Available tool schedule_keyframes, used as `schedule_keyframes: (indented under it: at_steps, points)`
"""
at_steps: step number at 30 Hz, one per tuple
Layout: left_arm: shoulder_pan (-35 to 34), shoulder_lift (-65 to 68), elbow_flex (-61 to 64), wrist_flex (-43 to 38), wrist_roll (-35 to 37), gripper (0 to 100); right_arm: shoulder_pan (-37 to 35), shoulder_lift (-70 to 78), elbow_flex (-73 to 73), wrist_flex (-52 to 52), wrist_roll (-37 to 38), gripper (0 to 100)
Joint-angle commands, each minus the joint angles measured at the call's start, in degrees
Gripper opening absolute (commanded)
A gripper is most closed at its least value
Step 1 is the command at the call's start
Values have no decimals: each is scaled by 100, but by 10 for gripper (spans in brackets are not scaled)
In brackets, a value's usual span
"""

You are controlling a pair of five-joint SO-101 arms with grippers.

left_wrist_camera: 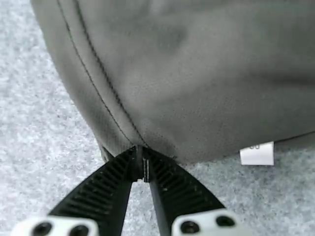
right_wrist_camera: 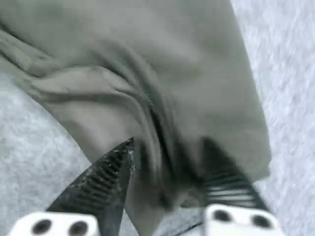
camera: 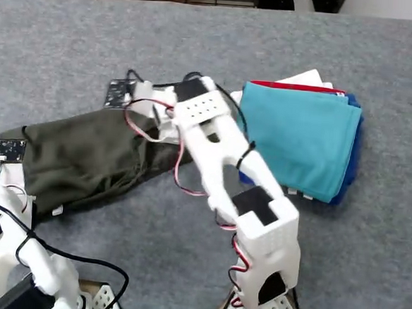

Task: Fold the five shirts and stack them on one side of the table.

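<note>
An olive green shirt (camera: 78, 156) lies spread on the grey table, left of centre. My left gripper (left_wrist_camera: 141, 167) is shut on the hem of the olive shirt (left_wrist_camera: 197, 78), at its near left end (camera: 20, 184). A white label (left_wrist_camera: 257, 153) sticks out of the hem beside it. My right gripper (right_wrist_camera: 170, 169) is open at the shirt's far right end (camera: 151, 126), its jaws astride a bunched fold of the olive shirt (right_wrist_camera: 147, 73). A stack of folded shirts with a teal one (camera: 303, 136) on top sits to the right.
Blue, red and white edges show under the teal shirt. The right arm (camera: 249, 193) crosses the middle of the table, right beside the stack. A small black circuit board on my right arm shows beyond the olive shirt. Bare grey table (camera: 368, 265) spreads at the front right.
</note>
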Motion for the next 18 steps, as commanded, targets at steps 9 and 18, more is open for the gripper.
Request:
schedule_keyframes:
  at_steps: [9, 18]
  points:
    - [123, -22, 18, -88, -123, 19, 13, -48, -1921, 2602, 97, 112]
    - [97, -22, 26, -62, -97, 19, 875, -233, -2308, 3226, -62, 4]
